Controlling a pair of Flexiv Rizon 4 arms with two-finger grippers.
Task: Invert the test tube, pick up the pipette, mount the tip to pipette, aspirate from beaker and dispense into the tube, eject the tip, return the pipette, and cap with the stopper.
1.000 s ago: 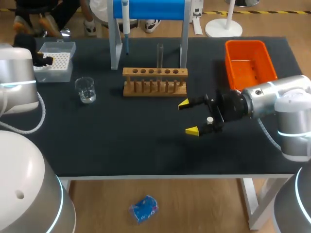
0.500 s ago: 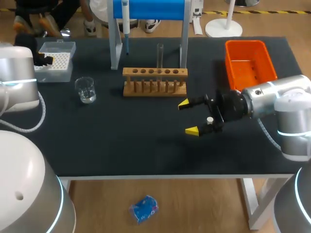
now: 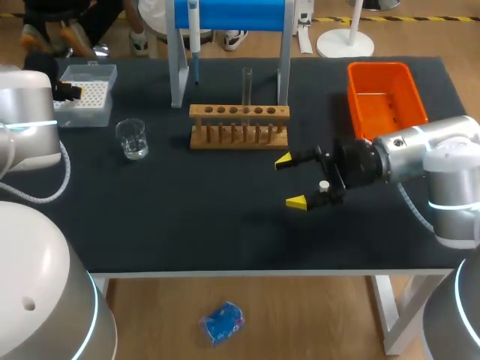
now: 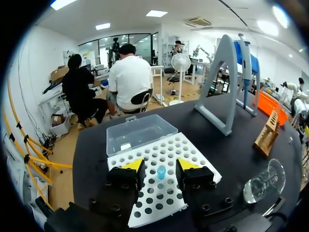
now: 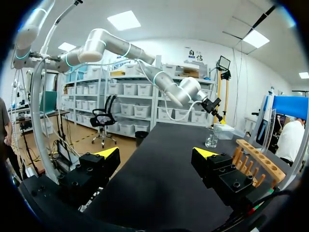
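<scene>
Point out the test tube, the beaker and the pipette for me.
test tube (image 3: 247, 84): head view, middle of its glass wall.
beaker (image 3: 133, 140): head view, its glass side.
pipette (image 3: 193, 26): head view, its white upper body.

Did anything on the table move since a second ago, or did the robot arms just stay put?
Nothing visibly changed. The left gripper stays open over the white tip box, and the right gripper stays open above the black table. The glass test tube stands in the wooden rack, the blue-and-white pipette hangs on its stand, and the glass beaker is untouched.
</scene>
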